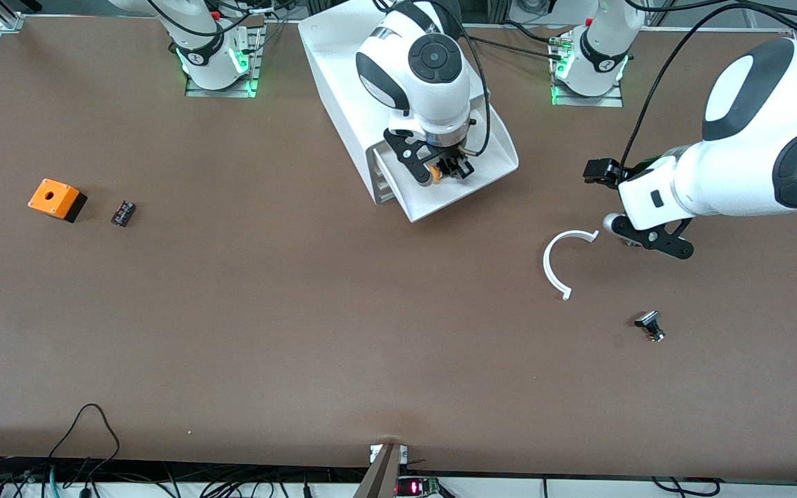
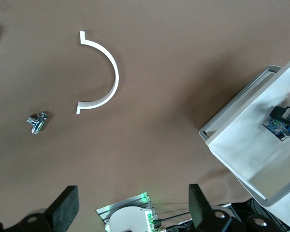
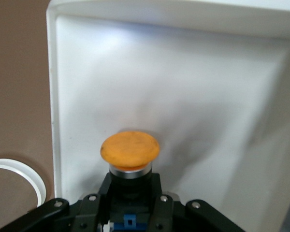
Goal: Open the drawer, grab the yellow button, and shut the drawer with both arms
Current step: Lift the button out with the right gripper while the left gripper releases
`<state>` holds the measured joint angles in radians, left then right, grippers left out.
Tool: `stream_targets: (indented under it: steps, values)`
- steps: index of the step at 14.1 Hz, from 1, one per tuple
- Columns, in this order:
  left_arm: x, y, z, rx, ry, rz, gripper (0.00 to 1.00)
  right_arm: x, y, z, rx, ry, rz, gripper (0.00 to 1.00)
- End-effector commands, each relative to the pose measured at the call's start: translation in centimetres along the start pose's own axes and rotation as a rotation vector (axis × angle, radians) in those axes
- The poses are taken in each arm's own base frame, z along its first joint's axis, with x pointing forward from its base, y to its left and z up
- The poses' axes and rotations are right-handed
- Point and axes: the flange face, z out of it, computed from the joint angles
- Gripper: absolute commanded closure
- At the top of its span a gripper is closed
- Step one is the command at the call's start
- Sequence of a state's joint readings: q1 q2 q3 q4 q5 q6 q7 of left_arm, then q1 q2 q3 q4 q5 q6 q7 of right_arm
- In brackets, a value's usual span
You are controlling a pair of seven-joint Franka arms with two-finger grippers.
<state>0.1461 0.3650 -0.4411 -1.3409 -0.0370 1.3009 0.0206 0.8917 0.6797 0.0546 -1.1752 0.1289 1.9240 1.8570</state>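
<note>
The white drawer (image 1: 491,160) stands pulled out of its white cabinet (image 1: 332,62), toward the front camera. My right gripper (image 1: 448,170) reaches down into the drawer and is shut on the button (image 1: 434,174). In the right wrist view the button's orange cap (image 3: 130,149) and silver ring stick out past the fingers (image 3: 105,189), which clamp its black and blue body over the drawer floor (image 3: 193,96). My left gripper (image 1: 650,238) hangs open and empty over the table toward the left arm's end, apart from the drawer (image 2: 246,150); its fingers (image 2: 65,205) stand wide.
A white curved strip (image 1: 554,264) lies on the table beside the left gripper, and a small silver-and-black piece (image 1: 650,325) lies nearer the front camera. Toward the right arm's end sit an orange square box (image 1: 56,199) and a small black piece (image 1: 123,212).
</note>
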Motion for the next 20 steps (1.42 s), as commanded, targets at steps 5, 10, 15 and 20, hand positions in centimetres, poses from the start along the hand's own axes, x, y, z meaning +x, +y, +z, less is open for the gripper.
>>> stream_targets:
  steps: [5,10,15,20]
  values:
    - [1.2,-0.6,-0.1,0.014,0.039,-0.089,0.00,3.2,-1.3,-7.1,0.035,-0.017,-0.014,0.93]
    - [2.8,3.1,1.0,0.010,0.111,-0.356,0.00,16.5,-0.5,-14.7,-0.028,0.017,-0.352,0.94]
    - [4.5,8.0,3.8,0.005,0.169,-0.482,0.00,32.1,3.2,-17.1,-0.142,0.026,-0.621,0.94]
    - [5.5,12.7,8.0,0.018,0.202,-0.561,0.00,46.4,8.0,-13.6,-0.200,0.049,-0.803,0.94]
